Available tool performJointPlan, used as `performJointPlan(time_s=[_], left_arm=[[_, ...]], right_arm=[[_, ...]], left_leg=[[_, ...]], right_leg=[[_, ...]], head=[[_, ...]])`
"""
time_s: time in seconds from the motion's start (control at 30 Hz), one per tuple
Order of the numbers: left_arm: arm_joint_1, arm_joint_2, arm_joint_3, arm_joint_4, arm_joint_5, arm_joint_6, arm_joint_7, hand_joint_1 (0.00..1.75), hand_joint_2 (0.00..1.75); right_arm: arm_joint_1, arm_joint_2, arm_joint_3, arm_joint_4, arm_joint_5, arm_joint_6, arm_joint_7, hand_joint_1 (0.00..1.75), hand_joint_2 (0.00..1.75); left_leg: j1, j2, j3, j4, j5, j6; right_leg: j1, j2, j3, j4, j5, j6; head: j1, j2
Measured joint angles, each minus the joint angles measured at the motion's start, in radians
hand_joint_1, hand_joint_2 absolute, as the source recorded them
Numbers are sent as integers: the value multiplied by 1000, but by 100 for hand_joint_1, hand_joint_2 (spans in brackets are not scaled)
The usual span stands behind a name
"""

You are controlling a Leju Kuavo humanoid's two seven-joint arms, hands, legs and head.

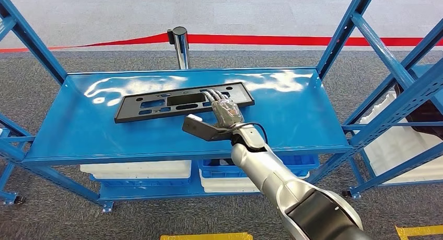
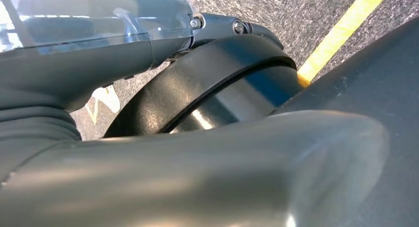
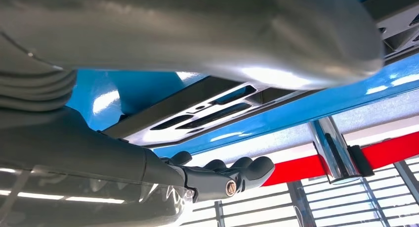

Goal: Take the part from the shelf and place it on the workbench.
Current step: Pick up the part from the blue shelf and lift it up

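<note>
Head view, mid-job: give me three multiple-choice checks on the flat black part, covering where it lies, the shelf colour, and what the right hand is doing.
1. Where does the flat black plastic panel with cut-out slots lie?
A. on the shelf's top deck
B. on the floor
C. in a white bin

2. What colour is the glossy metal shelf?
A. red
B. blue
C. grey

3. What is the right hand doing?
A. hanging beside the body
B. carrying the panel in the air
C. reaching over the panel's right part, fingers extended above it

Answers: 1 A, the panel lies flat on the deck. 2 B, deck and posts are blue. 3 C, the panel remains on the deck under the fingers.
</note>
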Motion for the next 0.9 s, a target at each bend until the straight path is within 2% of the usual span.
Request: performJointPlan(time_s=[0.9], left_arm=[[0, 0, 1, 0, -1, -4, -5, 0, 0]], right_arm=[[0, 2, 0, 0, -3, 1, -2, 0, 0]], left_leg=[[-2, 0, 0, 1, 0, 0]], right_leg=[[-1, 0, 0, -1, 0, 0]], head=[[0, 0]])
